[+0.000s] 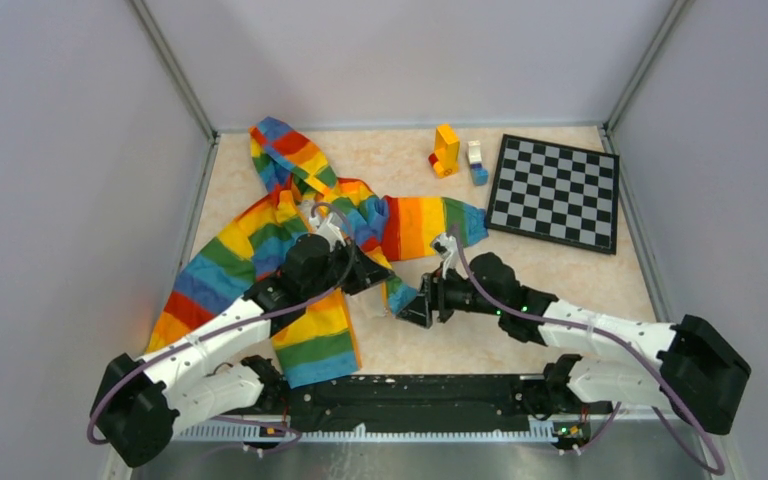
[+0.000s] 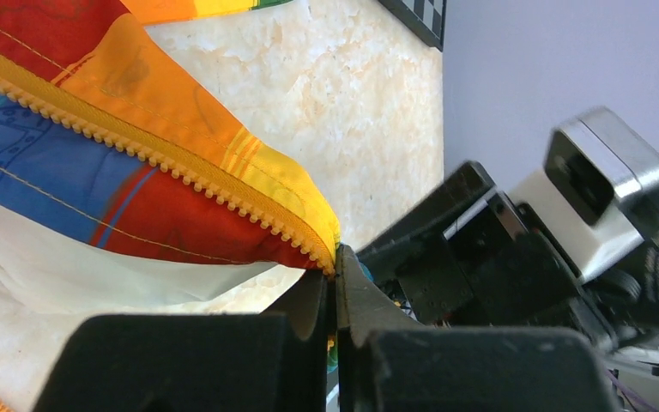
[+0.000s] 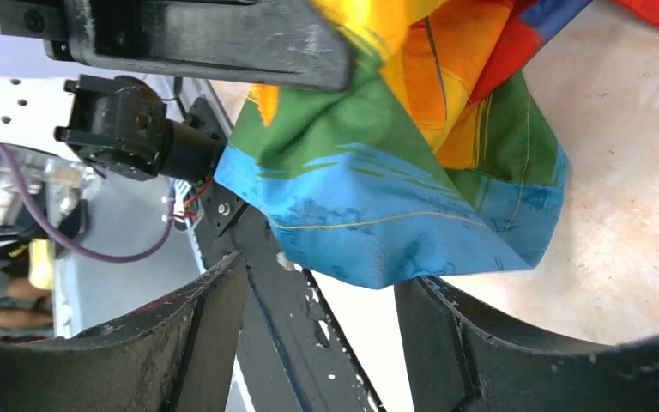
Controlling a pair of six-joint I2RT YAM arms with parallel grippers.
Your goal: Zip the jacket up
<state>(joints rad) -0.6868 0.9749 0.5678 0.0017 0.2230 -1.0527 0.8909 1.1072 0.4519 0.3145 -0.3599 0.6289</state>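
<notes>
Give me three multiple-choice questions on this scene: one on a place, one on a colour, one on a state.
1. Where is the checkerboard from the jacket? A left; B right; C underneath.
2. What colour is the zipper? A orange; B black; C white.
3. The right gripper is: A shut on cloth; B shut, empty; C open.

Answers: B, the top view shows the board to the jacket's right. A, the left wrist view shows orange teeth. C, its fingers stand apart in its own wrist view.
</notes>
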